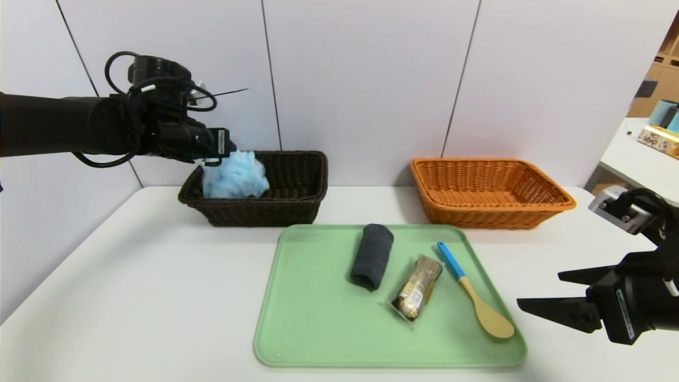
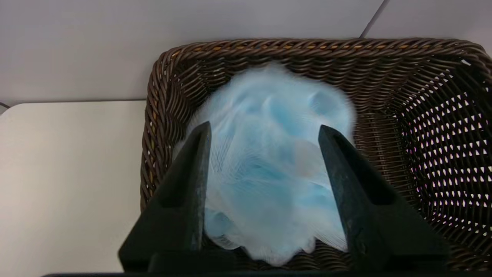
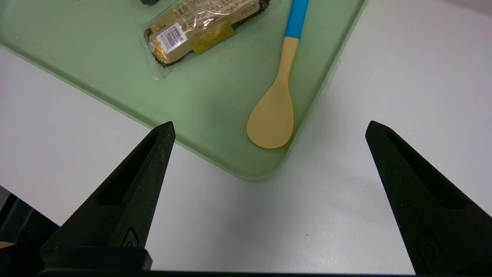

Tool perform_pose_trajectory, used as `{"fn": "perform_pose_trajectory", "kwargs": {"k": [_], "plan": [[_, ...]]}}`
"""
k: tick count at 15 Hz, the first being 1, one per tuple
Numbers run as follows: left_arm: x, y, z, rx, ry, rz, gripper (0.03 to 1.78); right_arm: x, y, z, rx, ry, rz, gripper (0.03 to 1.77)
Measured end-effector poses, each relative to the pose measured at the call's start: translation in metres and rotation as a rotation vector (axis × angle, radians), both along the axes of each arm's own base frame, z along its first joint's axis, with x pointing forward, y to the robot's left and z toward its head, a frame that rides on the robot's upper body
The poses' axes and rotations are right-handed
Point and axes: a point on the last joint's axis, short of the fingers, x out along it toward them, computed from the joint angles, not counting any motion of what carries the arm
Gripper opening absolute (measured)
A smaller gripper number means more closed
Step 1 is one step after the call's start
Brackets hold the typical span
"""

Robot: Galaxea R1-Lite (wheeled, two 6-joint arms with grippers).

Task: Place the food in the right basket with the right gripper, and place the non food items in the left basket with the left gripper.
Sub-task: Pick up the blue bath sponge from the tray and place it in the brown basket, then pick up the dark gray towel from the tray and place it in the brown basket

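The bath pouf (image 1: 236, 176) sits in the dark brown wicker basket (image 1: 265, 215), between the left gripper's (image 2: 265, 129) well-parted fingers, unclamped; its loose mesh could snag on one and lift out. The right gripper (image 1: 538, 289) waits wide open, empty, beside the green tray (image 1: 318, 339).

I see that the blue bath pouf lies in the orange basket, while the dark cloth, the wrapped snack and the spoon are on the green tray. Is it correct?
Not quite: the head view shows the blue bath pouf in the dark brown basket, not the orange one. The rest of the statement is right.
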Motion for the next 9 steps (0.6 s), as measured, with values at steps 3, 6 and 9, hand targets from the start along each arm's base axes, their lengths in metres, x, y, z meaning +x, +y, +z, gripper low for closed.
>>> {"fn": "perform_pose_trajectory", "kwargs": {"k": [3, 6, 9], "plan": [[-0.002, 0.001, 0.009, 0.000, -0.022, -0.001, 1.24, 0.000, 0.000, 0.000, 0.001, -0.001, 0.001, 1.71], [-0.006, 0.002, 0.015, -0.003, -0.039, 0.001, 1.39, 0.000, 0.000, 0.000, 0.002, -0.002, -0.001, 1.71], [-0.019, -0.002, 0.035, -0.010, -0.088, -0.015, 1.49, -0.001, -0.001, 0.000, 0.001, -0.001, -0.004, 1.71]]}}
